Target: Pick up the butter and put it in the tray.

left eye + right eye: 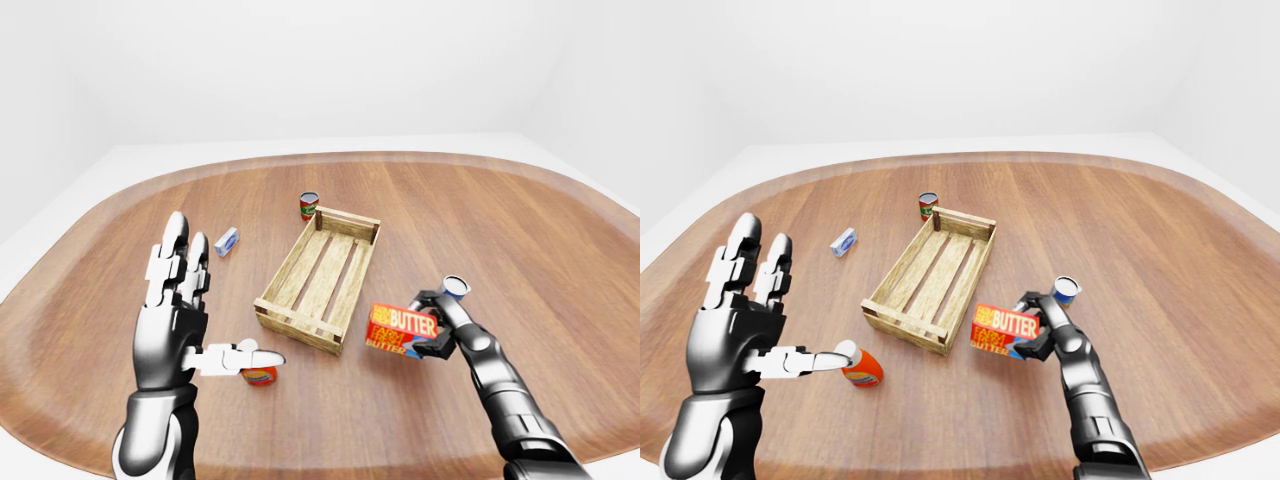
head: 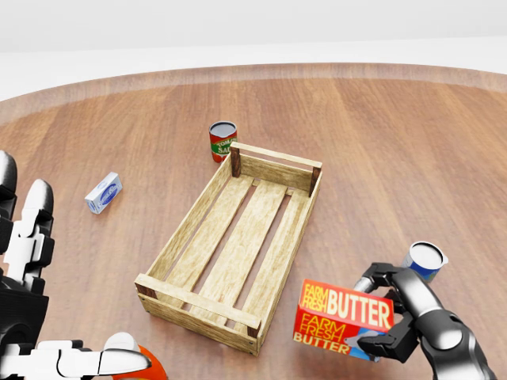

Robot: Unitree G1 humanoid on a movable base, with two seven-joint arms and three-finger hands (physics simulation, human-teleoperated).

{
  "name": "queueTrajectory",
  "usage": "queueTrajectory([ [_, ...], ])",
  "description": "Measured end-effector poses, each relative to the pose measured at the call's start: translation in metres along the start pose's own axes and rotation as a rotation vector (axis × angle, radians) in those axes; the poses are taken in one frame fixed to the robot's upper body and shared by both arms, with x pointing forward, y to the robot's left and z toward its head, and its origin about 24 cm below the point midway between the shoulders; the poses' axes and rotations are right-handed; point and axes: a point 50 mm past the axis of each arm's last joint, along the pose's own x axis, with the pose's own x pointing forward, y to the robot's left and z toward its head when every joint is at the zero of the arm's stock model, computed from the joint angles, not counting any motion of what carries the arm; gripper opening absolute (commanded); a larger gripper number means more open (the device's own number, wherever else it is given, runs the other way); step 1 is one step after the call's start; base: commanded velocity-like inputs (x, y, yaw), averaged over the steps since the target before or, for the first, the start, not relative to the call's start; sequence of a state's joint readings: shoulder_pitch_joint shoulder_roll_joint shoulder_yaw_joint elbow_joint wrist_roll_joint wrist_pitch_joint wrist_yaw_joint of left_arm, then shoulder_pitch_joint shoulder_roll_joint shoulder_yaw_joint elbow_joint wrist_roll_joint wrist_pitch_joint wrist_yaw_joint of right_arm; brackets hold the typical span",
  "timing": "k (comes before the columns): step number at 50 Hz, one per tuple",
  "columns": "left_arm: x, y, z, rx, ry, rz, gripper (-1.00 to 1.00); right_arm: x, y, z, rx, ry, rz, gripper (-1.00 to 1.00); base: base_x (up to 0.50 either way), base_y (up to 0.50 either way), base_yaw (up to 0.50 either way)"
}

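Butter [image 2: 343, 321] grabbed, right fingers [image 2: 386, 276] clamped on it, lifted off desk [image 2: 380, 142]. Left hand [image 1: 172, 320] splayed, idle. Just needs dropping into tray [image 2: 238, 245].

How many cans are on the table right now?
2: a red can by the tray's top-left corner, and a blue can just above the right hand. The orange item bottom left is unclear.

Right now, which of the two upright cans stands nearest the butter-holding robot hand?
The blue-and-orange can, beside the right robot hand; the red can stands beyond the tray's far end.
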State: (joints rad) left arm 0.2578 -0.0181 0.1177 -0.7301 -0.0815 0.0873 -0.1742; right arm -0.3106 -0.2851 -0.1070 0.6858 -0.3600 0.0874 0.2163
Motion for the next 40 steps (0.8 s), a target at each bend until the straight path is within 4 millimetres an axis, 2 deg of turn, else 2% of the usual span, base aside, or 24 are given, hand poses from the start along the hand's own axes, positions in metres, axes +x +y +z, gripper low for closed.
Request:
queueTrajectory([
  [22, 0.000, 0.000, 0.001, 0.001, -0.003, 0.000, 1.00, 0.007, -0.007, 0.035, -0.037, -0.090, -0.013, -1.00, 0.00, 0.00, 0.00],
  [40, 0.000, 0.000, 0.000, 0.001, -0.001, 0.000, 1.00, 0.020, -0.006, 0.048, -0.005, -0.075, -0.013, -1.00, 0.00, 0.00, 0.00],
])
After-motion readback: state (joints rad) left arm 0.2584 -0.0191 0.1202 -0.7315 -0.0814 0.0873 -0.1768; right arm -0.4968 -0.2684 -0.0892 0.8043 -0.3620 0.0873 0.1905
